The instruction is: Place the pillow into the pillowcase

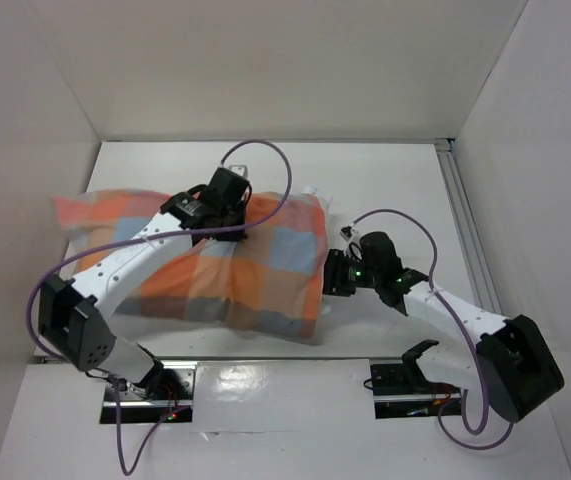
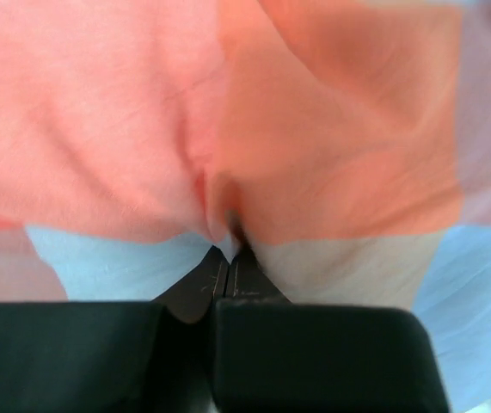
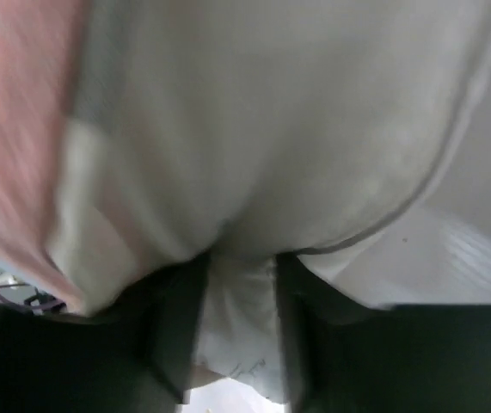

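Note:
The checked pillowcase (image 1: 215, 275) lies plump across the table's left middle, with the pillow inside it. Only white bits of the pillow (image 1: 317, 197) show at the sack's right end. My left gripper (image 1: 241, 226) sits on top of the pillowcase near its far edge. In the left wrist view the left gripper (image 2: 230, 249) is shut on a pinched fold of the orange and blue pillowcase (image 2: 331, 129). My right gripper (image 1: 331, 276) is at the sack's right end. In the right wrist view the right gripper (image 3: 241, 280) is closing on white pillow (image 3: 271, 129) cloth, with the pillowcase edge (image 3: 13, 146) at the left.
White walls enclose the white table (image 1: 385, 180) at the back and sides. A metal rail (image 1: 467, 235) runs along the right side. The arms' mounting plates (image 1: 265, 385) lie at the near edge. Purple cables (image 1: 265, 150) loop above both wrists.

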Robot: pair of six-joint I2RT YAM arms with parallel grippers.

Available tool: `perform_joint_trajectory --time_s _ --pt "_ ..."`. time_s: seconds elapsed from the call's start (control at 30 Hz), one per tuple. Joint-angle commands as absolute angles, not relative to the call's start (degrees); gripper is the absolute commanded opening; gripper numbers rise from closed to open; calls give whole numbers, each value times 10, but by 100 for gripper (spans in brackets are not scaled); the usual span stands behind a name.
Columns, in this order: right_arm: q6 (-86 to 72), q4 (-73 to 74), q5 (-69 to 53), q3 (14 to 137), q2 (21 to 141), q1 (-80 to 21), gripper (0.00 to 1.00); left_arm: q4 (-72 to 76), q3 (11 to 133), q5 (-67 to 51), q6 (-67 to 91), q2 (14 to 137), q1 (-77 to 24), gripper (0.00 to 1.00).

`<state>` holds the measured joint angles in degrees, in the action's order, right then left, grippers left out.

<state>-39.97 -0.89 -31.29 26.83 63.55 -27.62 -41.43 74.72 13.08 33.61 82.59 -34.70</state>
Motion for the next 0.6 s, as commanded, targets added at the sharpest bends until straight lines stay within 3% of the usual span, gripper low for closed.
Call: perform_joint_trajectory --time_s 0.0,0.07,0.1,0.23,0.3,0.33,0.4,0.5,0.53,0.57 --pt "-393 -75 -307 290 665 -301 40 -258 845 62 298 876 -352 0" --pt "-393 -97 -294 309 678 -301 10 -258 887 57 285 911 -359 0" --pt "-393 -103 -287 318 685 -301 0 -252 920 67 280 918 -359 0" --pt "-404 -165 -213 349 679 -301 0 -246 975 86 247 923 -364 3" --pt "-404 -181 -203 366 702 -301 0 -269 999 86 247 930 -359 28" --pt "-397 -186 -203 378 714 -295 0 -281 1013 100 241 930 -359 57" --pt "-391 -186 -208 409 745 -290 0 -312 1002 107 249 912 -359 77" --pt "-391 -186 -214 422 758 -284 0 -318 956 128 262 862 -375 80" --pt "-386 -186 -220 428 758 -279 0 -318 912 146 267 821 -375 76" --pt "-386 -186 -220 428 758 -279 0 -323 884 151 276 800 -386 57"
